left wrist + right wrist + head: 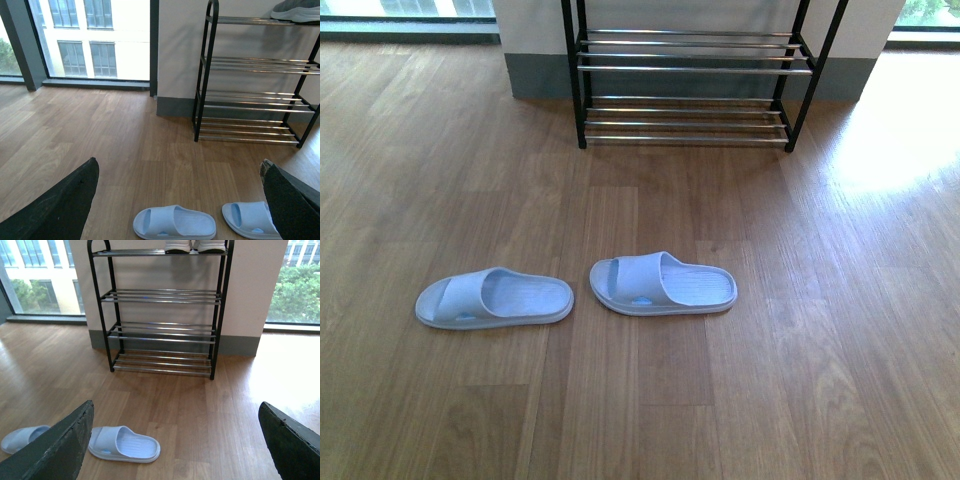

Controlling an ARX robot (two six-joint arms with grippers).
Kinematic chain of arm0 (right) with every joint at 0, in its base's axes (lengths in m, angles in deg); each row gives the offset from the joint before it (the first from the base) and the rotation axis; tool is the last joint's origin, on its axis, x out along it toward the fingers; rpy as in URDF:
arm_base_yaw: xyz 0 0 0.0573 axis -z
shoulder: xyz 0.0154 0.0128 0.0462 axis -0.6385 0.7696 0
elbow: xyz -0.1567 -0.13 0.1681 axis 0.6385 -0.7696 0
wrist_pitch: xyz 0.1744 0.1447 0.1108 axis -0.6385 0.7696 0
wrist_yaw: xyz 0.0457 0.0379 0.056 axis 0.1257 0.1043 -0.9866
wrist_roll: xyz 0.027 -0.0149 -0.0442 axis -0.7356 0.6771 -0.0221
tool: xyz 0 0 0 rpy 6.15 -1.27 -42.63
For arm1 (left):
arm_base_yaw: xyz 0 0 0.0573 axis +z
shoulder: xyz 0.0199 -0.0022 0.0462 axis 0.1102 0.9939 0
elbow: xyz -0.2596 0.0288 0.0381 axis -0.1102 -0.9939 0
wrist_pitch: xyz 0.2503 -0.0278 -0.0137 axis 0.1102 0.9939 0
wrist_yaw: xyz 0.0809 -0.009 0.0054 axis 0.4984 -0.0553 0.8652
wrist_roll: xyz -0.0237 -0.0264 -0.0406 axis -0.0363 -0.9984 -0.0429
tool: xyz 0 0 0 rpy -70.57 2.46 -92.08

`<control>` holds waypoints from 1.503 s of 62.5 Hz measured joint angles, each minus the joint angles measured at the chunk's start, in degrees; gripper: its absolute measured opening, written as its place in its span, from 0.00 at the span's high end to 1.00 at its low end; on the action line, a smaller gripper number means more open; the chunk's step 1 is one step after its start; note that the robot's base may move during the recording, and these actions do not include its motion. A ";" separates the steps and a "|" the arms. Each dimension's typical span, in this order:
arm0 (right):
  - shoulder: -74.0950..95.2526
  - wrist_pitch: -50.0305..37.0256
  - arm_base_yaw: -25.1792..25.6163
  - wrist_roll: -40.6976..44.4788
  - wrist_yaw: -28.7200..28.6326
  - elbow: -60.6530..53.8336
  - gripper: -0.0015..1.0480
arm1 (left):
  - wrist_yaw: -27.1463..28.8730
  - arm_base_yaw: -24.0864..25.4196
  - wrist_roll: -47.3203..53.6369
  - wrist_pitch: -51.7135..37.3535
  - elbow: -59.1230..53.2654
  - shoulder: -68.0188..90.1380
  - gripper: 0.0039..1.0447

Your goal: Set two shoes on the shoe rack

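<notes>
Left claw (179,165): jaws spread wide, dark fingers (60,207) at both sides of the left wrist view, floor and slides showing in the gap between them.
Right claw (176,406): also spread wide, fingers (292,440) at both lower corners of the right wrist view, clamped on nothing.
Left slide (495,298): pale blue foam, flat on the floor, sole down, strap end toward the robot's left; also seen from the left wrist (175,222) and partly behind a finger from the right wrist (22,437).
Right slide (663,284): same pale blue, just beside the left slide but not touching, lined up end to end with it, strap end likewise to the left; cut off by a finger in the left wrist view (250,220), fully seen from the right wrist (125,444).
Shoe rack (690,42): black frame with chrome bars, standing against the wall beyond the slides and well apart from them; four tiers in the right wrist view (160,295), the lower three bare.
Sneakers (210,245): on the top tier of the rack, white soles on the bars; grey upper of one visible from the left wrist (297,11).
Floor (800,380): wood-look planks, bright glare at the robot's right.
Wall (250,285): pale, grey skirting along the base, windows (90,40) on both sides.
</notes>
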 joint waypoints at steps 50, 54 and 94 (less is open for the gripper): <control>0.04 0.00 0.00 0.00 -0.02 0.00 0.09 | 0.00 0.00 0.00 0.00 0.00 0.00 0.09; 0.15 0.09 -0.09 0.07 0.52 0.00 0.09 | 0.00 0.00 0.00 0.00 0.00 0.00 0.09; 114.46 -52.11 -13.33 18.62 -6.75 20.15 0.09 | 0.00 0.00 0.02 0.00 0.00 0.00 0.09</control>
